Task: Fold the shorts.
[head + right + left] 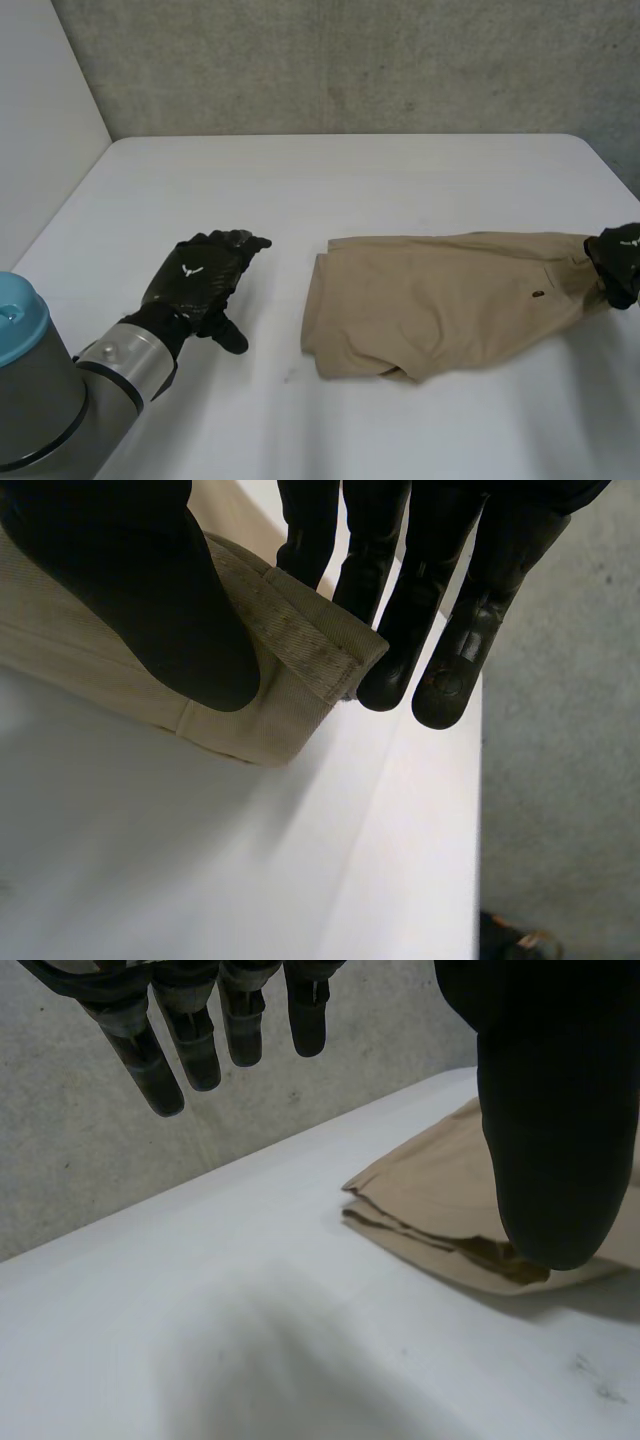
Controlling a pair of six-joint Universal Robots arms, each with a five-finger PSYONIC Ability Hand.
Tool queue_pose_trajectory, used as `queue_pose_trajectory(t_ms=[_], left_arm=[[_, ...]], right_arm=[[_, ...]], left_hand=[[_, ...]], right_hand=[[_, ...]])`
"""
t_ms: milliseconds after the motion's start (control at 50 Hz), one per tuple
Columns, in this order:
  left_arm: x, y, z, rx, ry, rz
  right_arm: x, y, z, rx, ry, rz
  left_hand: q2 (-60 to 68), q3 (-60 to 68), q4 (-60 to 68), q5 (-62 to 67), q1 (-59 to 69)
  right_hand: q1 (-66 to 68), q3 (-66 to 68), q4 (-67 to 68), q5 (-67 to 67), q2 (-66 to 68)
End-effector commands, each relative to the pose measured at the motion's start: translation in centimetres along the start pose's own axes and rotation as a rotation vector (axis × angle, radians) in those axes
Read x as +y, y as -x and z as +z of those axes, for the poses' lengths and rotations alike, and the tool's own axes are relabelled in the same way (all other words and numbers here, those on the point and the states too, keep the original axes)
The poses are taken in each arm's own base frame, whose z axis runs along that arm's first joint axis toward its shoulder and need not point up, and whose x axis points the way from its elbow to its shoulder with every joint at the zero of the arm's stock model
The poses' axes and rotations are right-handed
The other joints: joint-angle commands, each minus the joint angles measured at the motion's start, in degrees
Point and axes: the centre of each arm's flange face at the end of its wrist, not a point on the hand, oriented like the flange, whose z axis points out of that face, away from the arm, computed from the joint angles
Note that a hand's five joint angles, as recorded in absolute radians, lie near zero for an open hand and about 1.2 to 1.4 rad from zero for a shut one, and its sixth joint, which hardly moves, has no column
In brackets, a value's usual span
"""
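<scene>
White table (pixel 400 180), grey concrete wall (pixel 350 60) behind; left hand (pixel 195 280) spread open, right hand (pixel 618 260) seemingly pinches the shorts (pixel 450 300).

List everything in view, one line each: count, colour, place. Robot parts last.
shorts: one, tan, folded, lying on the table right of centre.
table: one, white, under everything.
wall: one, grey, behind the table.
left hand: one, black, fingers straight, over the table beside the shorts, apart from them.
right hand: one, black, at the shorts' end farthest from the left hand, pinching the edge between thumb and fingers.
</scene>
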Motion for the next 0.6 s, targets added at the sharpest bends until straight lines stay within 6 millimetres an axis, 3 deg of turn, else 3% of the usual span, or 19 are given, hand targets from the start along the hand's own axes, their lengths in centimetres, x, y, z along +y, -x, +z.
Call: queue_pose_trajectory(t_ms=[20,60,80,140,160,200,220,280,340,360,440,540,600], left_arm=[[0.1,0.0,-0.1,-0.001,0.002,0.000],[0.0,0.0,-0.2,-0.001,0.001,0.000],[0.0,0.0,-0.2,0.000,-0.001,0.001],[-0.1,-0.1,-0.3,0.001,-0.005,0.002],[-0.2,-0.1,-0.3,0.002,-0.008,0.003],[-0.3,-0.2,-0.3,0.004,-0.011,0.004],[-0.4,-0.2,-0.4,0.003,-0.013,0.004],[-0.5,-0.1,-0.3,0.003,-0.019,0.005],[-0.7,0.0,-0.2,-0.002,-0.025,0.005],[-0.8,0.0,-0.1,-0.002,-0.026,0.005],[-1.5,0.3,0.4,-0.006,-0.050,0.009],[-3.5,0.2,1.2,0.001,-0.117,0.023],[-4.4,0.1,1.6,0.004,-0.145,0.026]], right_arm=[[-7.2,3.6,-1.9,-0.095,-0.218,-0.091],[-8.8,4.8,-2.6,-0.121,-0.276,-0.095],[-10.4,6.3,-3.7,-0.161,-0.337,-0.104],[-12.5,9.0,-5.7,-0.232,-0.434,-0.132],[-13.5,11.2,-7.3,-0.304,-0.494,-0.154],[-13.8,13.6,-8.7,-0.395,-0.541,-0.177],[-13.5,16.0,-9.8,-0.495,-0.569,-0.198],[-12.2,19.8,-11.4,-0.671,-0.585,-0.228],[-11.2,21.5,-12.0,-0.758,-0.579,-0.239],[-10.9,21.9,-12.0,-0.774,-0.570,-0.244],[-11.7,20.9,-12.0,-0.736,-0.563,-0.223],[-13.6,18.9,-13.0,-0.706,-0.591,-0.107],[-14.8,15.4,-11.5,-0.649,-0.555,0.117]], left_hand=[[-1.5,-2.3,-1.7,-2.6,-1.1],[-1.5,-2.3,-1.7,-2.6,-1.1],[-1.5,-2.3,-1.7,-2.6,-1.1],[-1.5,-2.3,-1.7,-2.6,-1.1],[-1.5,-2.3,-1.7,-2.6,-1.1],[-1.5,-2.3,-1.7,-2.6,-1.1],[-1.5,-2.3,-1.7,-2.6,-1.1],[-1.5,-2.3,-1.7,-2.6,-1.1],[-1.5,-2.3,-1.7,-2.6,-1.1],[-1.5,-2.3,-1.7,-2.6,-1.1],[-1.5,-2.3,-1.7,-2.6,-1.1],[-1.5,-2.3,-1.7,-2.6,-1.1],[-1.5,-2.3,-1.7,-2.6,-1.1]], right_hand=[[26.7,13.7,11.8,16.8,12.8],[26.7,13.7,11.8,16.8,12.8],[26.7,13.7,11.8,16.8,12.8],[26.7,13.7,11.8,16.8,12.8],[26.7,13.7,11.8,16.8,12.8],[26.7,13.7,11.8,16.8,12.8],[26.7,13.7,11.8,16.8,12.8],[26.7,13.7,11.8,16.8,12.8],[21.2,8.3,6.3,11.3,7.3],[-0.1,-13.1,-15.0,-10.1,-14.0],[-38.4,-51.4,-53.3,-48.3,-52.3],[-43.3,-56.3,-58.2,-53.2,-57.2],[-43.3,-56.3,-58.2,-53.2,-57.2]])
